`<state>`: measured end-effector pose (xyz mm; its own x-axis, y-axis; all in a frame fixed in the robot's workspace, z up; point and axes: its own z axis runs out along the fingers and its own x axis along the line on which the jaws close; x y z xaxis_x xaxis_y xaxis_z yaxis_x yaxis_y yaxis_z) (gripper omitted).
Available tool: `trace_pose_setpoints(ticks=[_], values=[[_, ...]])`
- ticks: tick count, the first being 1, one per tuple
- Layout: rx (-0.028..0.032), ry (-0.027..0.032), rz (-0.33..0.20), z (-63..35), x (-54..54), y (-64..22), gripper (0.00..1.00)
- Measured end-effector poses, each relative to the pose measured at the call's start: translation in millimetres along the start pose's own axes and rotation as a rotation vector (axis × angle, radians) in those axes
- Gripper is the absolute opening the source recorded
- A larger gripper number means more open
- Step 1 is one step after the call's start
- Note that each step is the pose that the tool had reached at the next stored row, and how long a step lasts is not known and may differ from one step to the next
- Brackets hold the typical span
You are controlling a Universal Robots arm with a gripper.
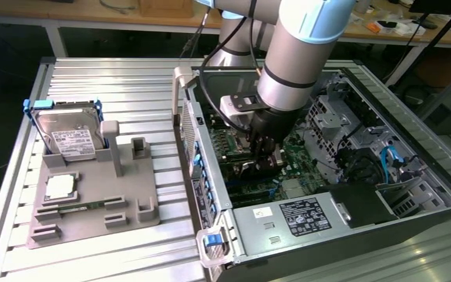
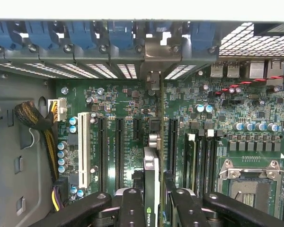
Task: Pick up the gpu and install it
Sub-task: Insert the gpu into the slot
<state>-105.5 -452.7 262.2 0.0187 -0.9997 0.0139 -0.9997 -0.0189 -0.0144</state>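
grip: my gripper (image 2: 155,195) was closed narrow on the gpu (image 2: 150,163) | place: upright, edge-down just above the motherboard (image 2: 118,101) slots | handling: light, stiff, fragile, so I judged its top edge the safest hold.

Quick headcount: one robot arm (image 1: 304,53), one gripper (image 2: 156,201), one gpu (image 2: 151,189). There's one open PC case (image 1: 445,194), with one power supply (image 1: 300,214) at its near corner.

One grey tray (image 1: 131,217) sits on the one table (image 1: 115,88) and carries three parts:
- one hard drive (image 1: 67,138) in a blue frame, at the tray's far corner on the exterior view's left
- one square processor chip (image 1: 59,187) along that same edge
- one green memory stick (image 1: 80,207) along that same edge too

On the one motherboard (image 2: 213,94) I count one white slot (image 2: 84,149). Between it and the card are two long black slots (image 2: 102,151) and one short black slot (image 2: 136,128). There's also one CPU socket (image 2: 248,182).
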Motion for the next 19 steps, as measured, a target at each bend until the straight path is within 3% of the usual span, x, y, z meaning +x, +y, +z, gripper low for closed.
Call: trace_pose_setpoints(ticks=[19], values=[[0.0013,-0.0005,0.0,-0.7,0.0,-0.1,0.27]])
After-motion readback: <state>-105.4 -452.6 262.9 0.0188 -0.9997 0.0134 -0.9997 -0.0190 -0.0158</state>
